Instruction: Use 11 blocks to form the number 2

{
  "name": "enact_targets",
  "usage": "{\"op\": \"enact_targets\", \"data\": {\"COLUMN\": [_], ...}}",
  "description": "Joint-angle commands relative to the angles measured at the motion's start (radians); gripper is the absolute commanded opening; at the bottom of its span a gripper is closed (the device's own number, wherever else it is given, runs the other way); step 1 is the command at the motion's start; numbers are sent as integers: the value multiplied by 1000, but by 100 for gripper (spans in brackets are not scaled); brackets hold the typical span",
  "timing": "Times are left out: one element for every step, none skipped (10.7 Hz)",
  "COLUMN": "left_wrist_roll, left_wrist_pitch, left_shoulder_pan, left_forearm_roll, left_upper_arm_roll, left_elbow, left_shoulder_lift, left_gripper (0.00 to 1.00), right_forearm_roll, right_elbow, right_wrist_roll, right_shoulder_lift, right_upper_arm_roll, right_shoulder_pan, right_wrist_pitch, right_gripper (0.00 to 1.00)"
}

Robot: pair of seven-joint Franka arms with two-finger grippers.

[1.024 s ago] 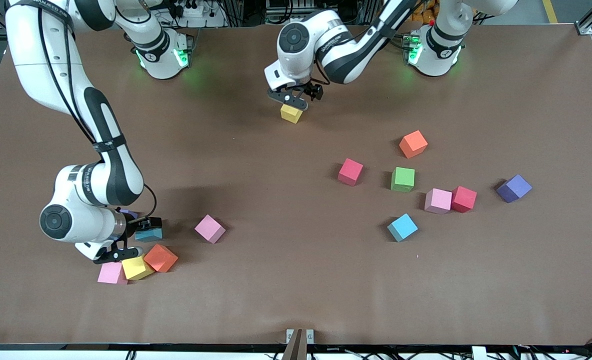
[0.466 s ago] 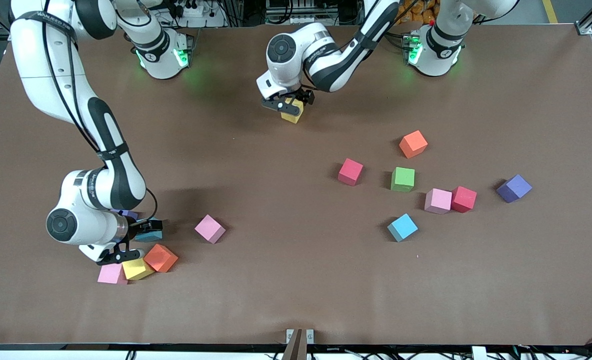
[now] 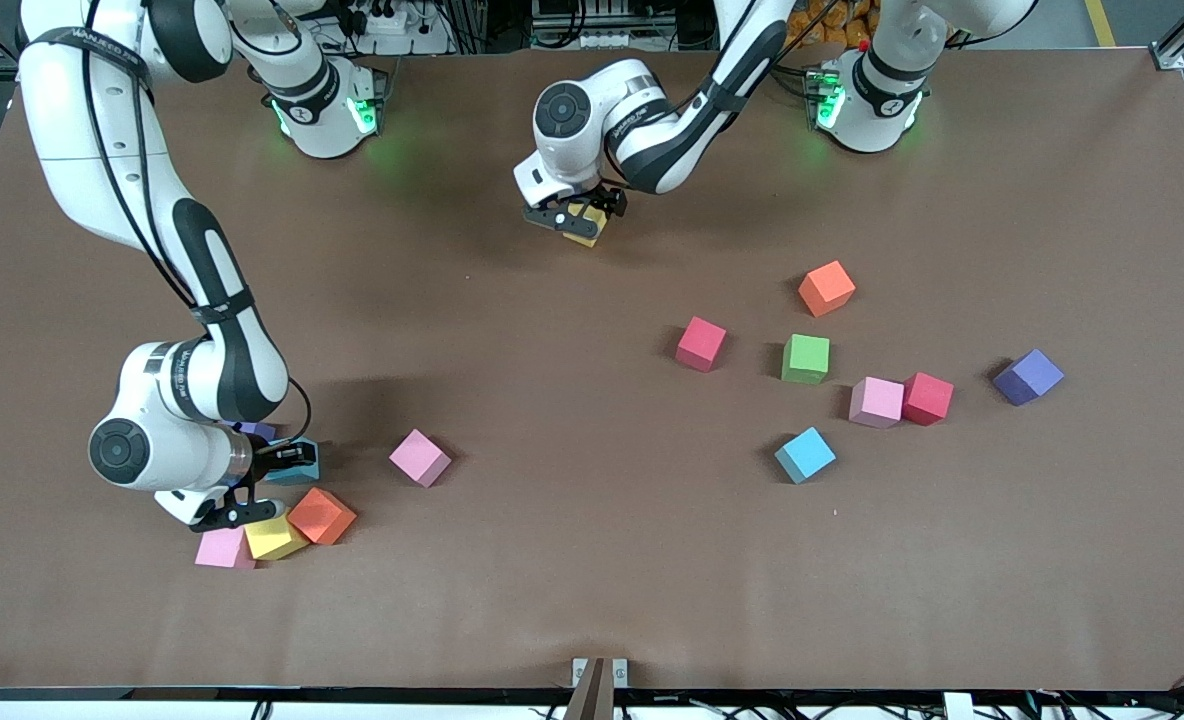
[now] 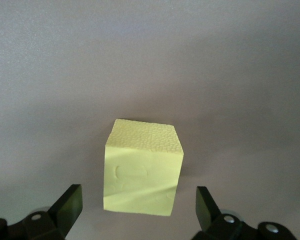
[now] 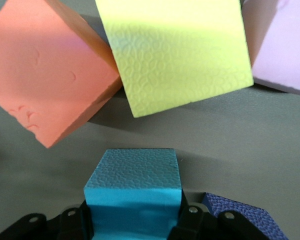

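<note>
My right gripper (image 3: pixel 274 468) (image 5: pixel 134 222) is down at the table near the right arm's end, closing on a blue block (image 3: pixel 300 466) (image 5: pixel 132 192), with its fingers at two of the block's sides. Beside it lie an orange block (image 3: pixel 321 515) (image 5: pixel 45 75), a yellow block (image 3: pixel 274 537) (image 5: pixel 175 55), a pink block (image 3: pixel 222 548) (image 5: pixel 282 45) and a purple block (image 3: pixel 255 430) (image 5: pixel 245 220). My left gripper (image 3: pixel 574 214) (image 4: pixel 138 200) is open and above another yellow block (image 3: pixel 586 226) (image 4: pixel 142 170), its fingers clear of the block's sides.
A lone pink block (image 3: pixel 420 458) lies toward the table's middle. Toward the left arm's end are scattered orange (image 3: pixel 827 288), crimson (image 3: pixel 702 343), green (image 3: pixel 806 358), pink (image 3: pixel 876 402), red (image 3: pixel 928 398), purple (image 3: pixel 1028 376) and blue (image 3: pixel 805 454) blocks.
The left gripper is coming down toward the yellow block. The right gripper is closing on the blue block.
</note>
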Motion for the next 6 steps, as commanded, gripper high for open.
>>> {"op": "enact_targets", "data": {"left_wrist_roll": [-20, -20, -26, -26, -27, -27], "left_wrist_pitch": [7, 10, 22, 34, 45, 47], "left_shoulder_pan": [-16, -25, -31, -39, -49, -49], "left_forearm_roll": [26, 26, 26, 32, 65, 81], "left_upper_arm_roll": [13, 14, 14, 17, 26, 28], "left_elbow": [19, 22, 33, 34, 34, 34], "left_shoulder_lift": [26, 40, 60, 76, 83, 81], "left_gripper": [100, 100, 100, 95, 83, 61], "right_forearm_roll": [15, 15, 15, 15, 15, 17], "right_elbow": [16, 22, 22, 25, 25, 25], "right_wrist_roll": [-29, -72, -118, -150, -152, -151], "right_shoulder_lift": [0, -8, -23, -40, -58, -86], "right_upper_arm_roll": [6, 7, 12, 27, 32, 37], "right_shoulder_pan": [3, 6, 6, 6, 6, 9], "right_wrist_pitch": [-6, -13, -14, -38, -64, -91], "right_gripper": [35, 34, 33, 33, 33, 33]}}
